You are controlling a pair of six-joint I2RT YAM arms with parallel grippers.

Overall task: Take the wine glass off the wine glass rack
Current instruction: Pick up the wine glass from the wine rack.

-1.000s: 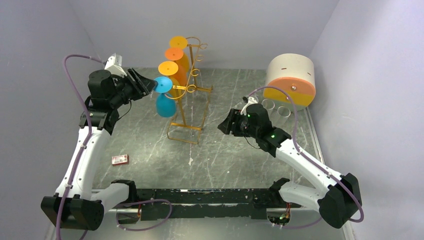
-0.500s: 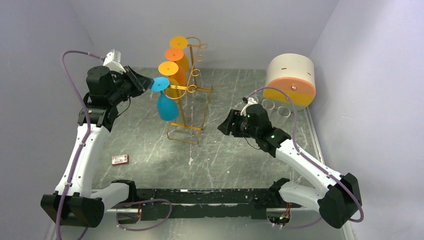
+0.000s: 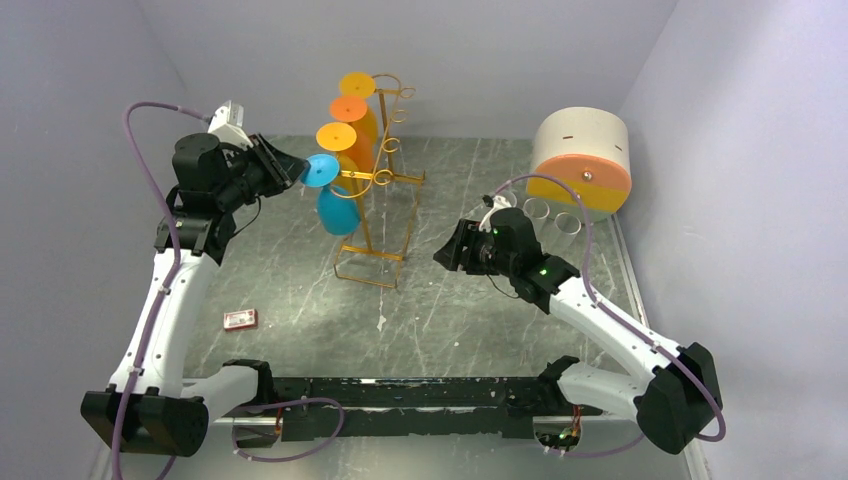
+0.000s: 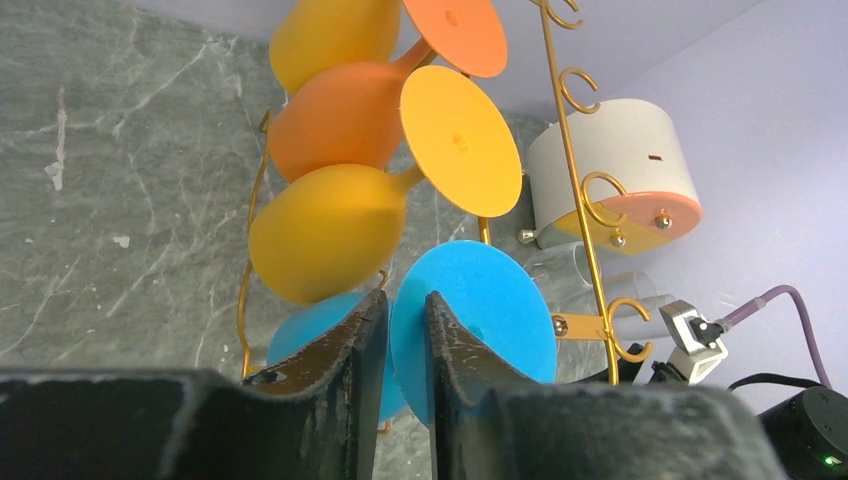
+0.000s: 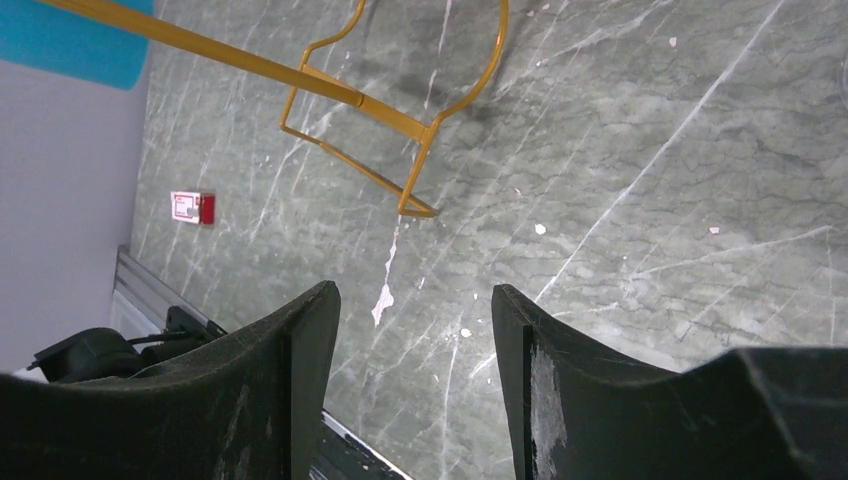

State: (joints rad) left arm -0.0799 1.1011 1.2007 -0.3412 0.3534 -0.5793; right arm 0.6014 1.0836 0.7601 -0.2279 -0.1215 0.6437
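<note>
Overhead view, two wrist close-ups, shared rack [image 5: 390,113]

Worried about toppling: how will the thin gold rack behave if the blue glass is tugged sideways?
The wine glass rack is tall thin wire on a narrow base, so it probably tips or slides easily. Four glasses hung high on one side likely make it top-heavy.

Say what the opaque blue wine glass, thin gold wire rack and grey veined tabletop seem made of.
Blue wine glass: likely plastic, matte and opaque.
Gold wire rack: probably coated metal, thin glossy rods.
Grey veined tabletop: marble-look white veining; stone or laminate unclear.
</note>
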